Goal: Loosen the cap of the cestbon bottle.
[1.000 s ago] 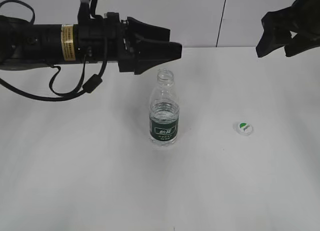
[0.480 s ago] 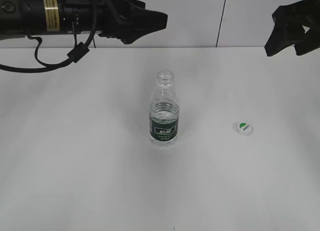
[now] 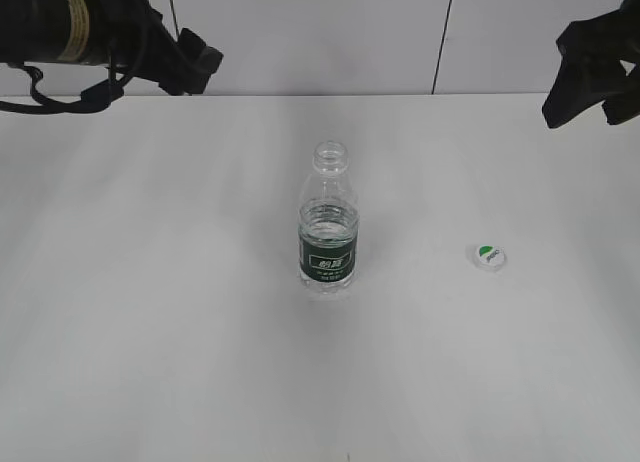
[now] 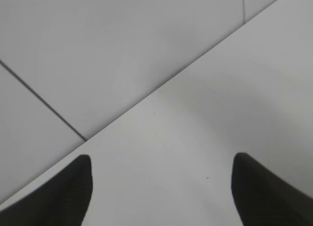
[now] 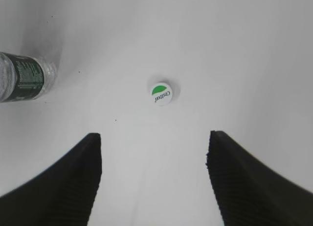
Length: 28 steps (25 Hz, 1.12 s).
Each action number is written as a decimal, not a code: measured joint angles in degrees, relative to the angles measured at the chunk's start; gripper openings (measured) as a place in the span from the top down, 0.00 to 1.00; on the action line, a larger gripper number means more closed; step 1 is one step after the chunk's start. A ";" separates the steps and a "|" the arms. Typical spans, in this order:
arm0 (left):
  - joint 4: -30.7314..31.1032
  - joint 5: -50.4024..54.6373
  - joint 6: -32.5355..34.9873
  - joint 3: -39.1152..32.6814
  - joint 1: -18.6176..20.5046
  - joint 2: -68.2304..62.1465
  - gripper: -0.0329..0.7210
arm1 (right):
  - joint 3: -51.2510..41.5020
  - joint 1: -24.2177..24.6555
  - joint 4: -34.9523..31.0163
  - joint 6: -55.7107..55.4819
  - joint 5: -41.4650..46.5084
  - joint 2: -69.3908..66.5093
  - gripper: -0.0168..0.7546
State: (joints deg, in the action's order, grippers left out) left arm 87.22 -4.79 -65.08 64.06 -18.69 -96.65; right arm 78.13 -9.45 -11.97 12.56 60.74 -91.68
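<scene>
The cestbon bottle [image 3: 328, 225] stood upright at the middle of the white table [image 3: 180, 362] in my exterior view, long axis vertical, its neck bare. The cap [image 3: 488, 256] lay flat on the table at the bottle's three o'clock, well apart from it. My left gripper [image 3: 195, 62] hung at ten o'clock from the bottle and my right gripper [image 3: 590, 87] at two o'clock, nearer the cap.

In my left wrist view, the left gripper [image 4: 161, 187] was spread, over bare table only.

In my right wrist view, the right gripper [image 5: 154, 177] was spread and empty; the cap [image 5: 161, 93] lay at its twelve o'clock, the bottle [image 5: 23, 77] at ten.

Against a second before, my left gripper had drawn away from the bottle's mouth toward the upper left; bottle and cap had not moved.
</scene>
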 joint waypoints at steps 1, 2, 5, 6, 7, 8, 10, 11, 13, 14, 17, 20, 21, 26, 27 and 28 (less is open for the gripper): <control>0.41 1.92 0.00 0.00 0.00 0.00 0.26 | 0.00 0.00 0.11 0.00 0.48 0.00 0.31; 0.56 3.30 0.00 0.00 0.00 0.00 0.26 | 0.00 0.00 0.19 0.00 0.74 0.00 0.31; 0.18 9.18 0.00 0.00 0.00 0.00 0.26 | 0.00 0.00 0.31 0.00 1.51 0.00 0.31; 0.12 10.62 0.00 0.00 0.00 0.00 0.26 | 0.00 0.00 0.39 0.00 1.81 0.00 0.31; 0.05 13.46 0.00 0.00 0.00 0.00 0.26 | 0.00 0.00 0.39 0.00 1.94 0.00 0.31; -0.26 16.20 0.20 0.00 0.03 0.00 0.26 | 0.00 0.00 0.39 0.00 2.01 0.00 0.31; -2.81 20.43 2.37 0.00 0.48 0.00 0.26 | 0.02 0.00 0.39 0.00 2.15 0.00 0.31; -5.46 22.04 4.74 0.00 0.82 0.00 0.26 | 0.02 0.00 0.39 0.00 2.20 0.00 0.31; -11.15 25.66 9.84 0.00 1.35 0.00 0.26 | 0.02 0.00 0.43 0.00 2.37 0.00 0.31; -14.99 27.00 13.11 0.00 1.64 0.00 0.26 | 0.02 0.00 0.43 0.00 2.44 0.00 0.31; -26.86 30.41 23.31 0.00 2.11 0.00 0.26 | 0.02 0.00 0.45 0.00 2.44 0.00 0.31; -39.24 31.99 32.68 0.00 2.18 0.05 0.26 | 0.02 0.00 0.45 0.00 2.76 0.00 0.31; -42.97 32.26 35.32 0.00 2.18 0.19 0.26 | 0.02 0.00 0.45 0.00 3.14 0.00 0.31; -59.83 34.38 44.38 0.17 2.18 2.05 0.26 | 0.02 0.00 0.50 0.00 5.09 0.00 0.31; -62.12 35.77 45.32 0.65 2.18 2.18 0.26 | 0.02 0.00 0.50 0.00 5.39 0.00 0.31; -65.03 37.73 46.20 1.50 2.18 2.18 0.26 | 0.02 0.00 0.50 0.00 5.67 0.00 0.31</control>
State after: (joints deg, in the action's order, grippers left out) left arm 22.19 32.94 -18.88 65.56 -16.51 -94.47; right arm 78.15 -9.45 -11.47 12.56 66.41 -91.68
